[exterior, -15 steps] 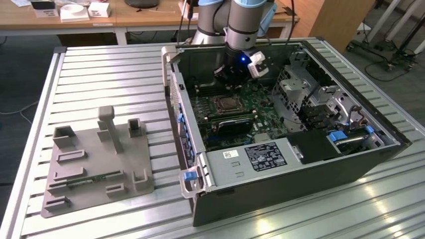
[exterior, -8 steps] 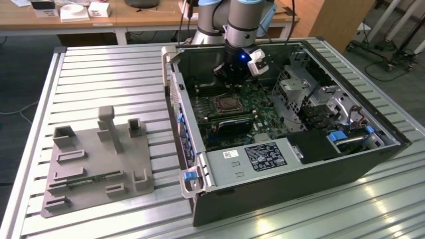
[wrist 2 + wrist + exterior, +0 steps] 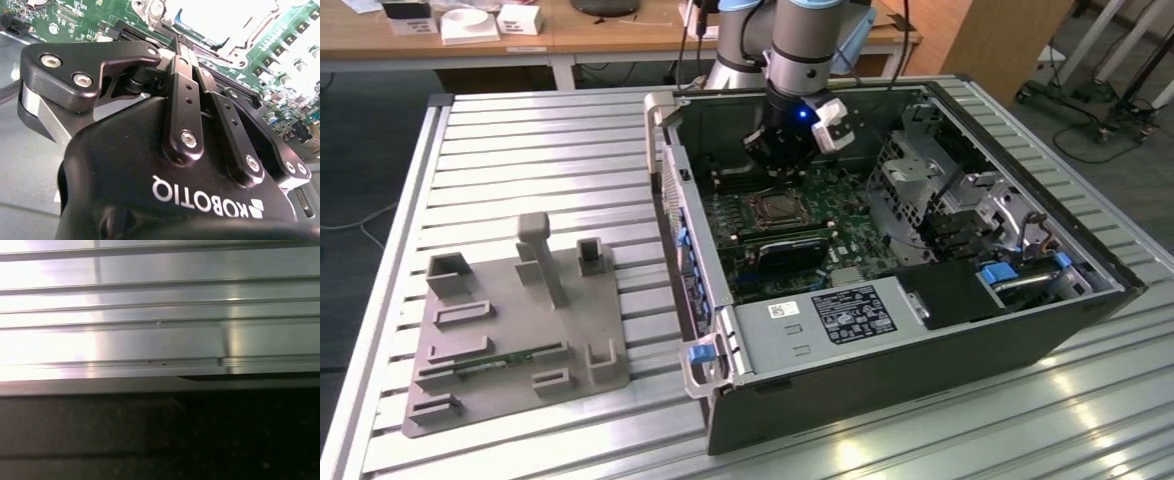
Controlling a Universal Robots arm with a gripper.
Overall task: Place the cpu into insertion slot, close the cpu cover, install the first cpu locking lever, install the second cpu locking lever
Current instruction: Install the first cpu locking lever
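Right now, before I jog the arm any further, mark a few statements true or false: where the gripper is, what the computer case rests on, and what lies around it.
1. The gripper is inside the open computer case, over the motherboard. True.
2. The case stands on a wooden desk. False: it rests on the slatted metal table.
3. A grey fixture tray lies on the table, at the exterior view's left of the case. True.
4. The gripper hovers above that tray. False: it is by the cpu socket, well apart from the tray.
5. A white-labelled grey box sits at the end of the case nearest the exterior camera. True.
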